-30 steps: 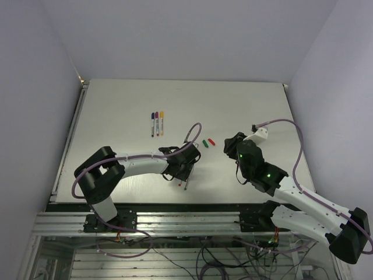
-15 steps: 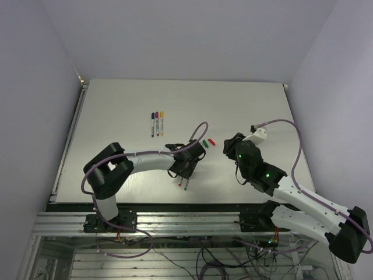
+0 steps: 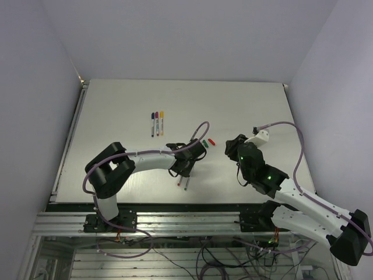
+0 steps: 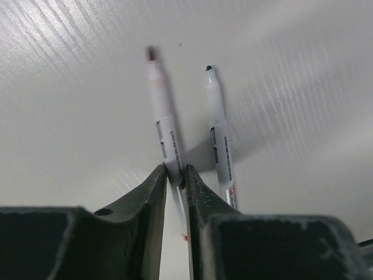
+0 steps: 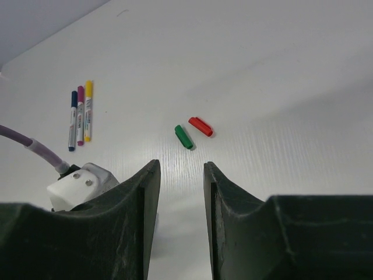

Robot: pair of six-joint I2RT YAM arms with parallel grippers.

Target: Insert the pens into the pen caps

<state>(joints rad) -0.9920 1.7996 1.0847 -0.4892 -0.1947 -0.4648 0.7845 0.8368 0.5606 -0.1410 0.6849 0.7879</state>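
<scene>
Walls of lilac ring the white table; left gripper clamps a pen, right gripper gapes empty

The white table bears three capped pens, a green cap, a red cap and two uncapped pens.

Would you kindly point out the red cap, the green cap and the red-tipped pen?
red cap (image 5: 200, 126): right wrist view, mid-body.
green cap (image 5: 183, 137): right wrist view, mid-body.
red-tipped pen (image 4: 162, 116): left wrist view, mid-barrel.
</scene>
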